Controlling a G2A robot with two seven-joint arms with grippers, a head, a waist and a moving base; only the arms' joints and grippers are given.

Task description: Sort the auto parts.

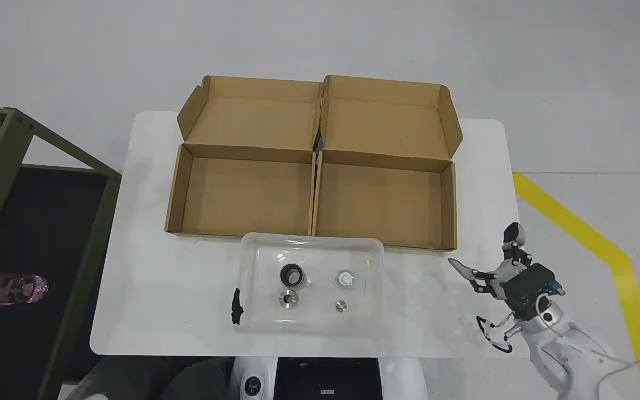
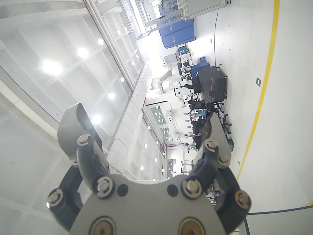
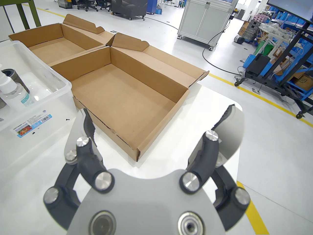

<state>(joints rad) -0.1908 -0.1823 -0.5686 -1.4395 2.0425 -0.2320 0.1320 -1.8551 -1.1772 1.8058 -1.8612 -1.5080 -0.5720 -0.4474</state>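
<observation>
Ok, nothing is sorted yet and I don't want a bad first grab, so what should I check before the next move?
1. Right claw open and empty: ok.
2. Left claw open and empty: ok.
3. Left claw aimed at the table: not ok, it points up into the hall.
4. Cardboard boxes open, nothing inside: ok.
5. Parts, such as the dark ring, lying apart in the clear bin: ok.
6. Which part goes in which box: cannot tell.
</observation>
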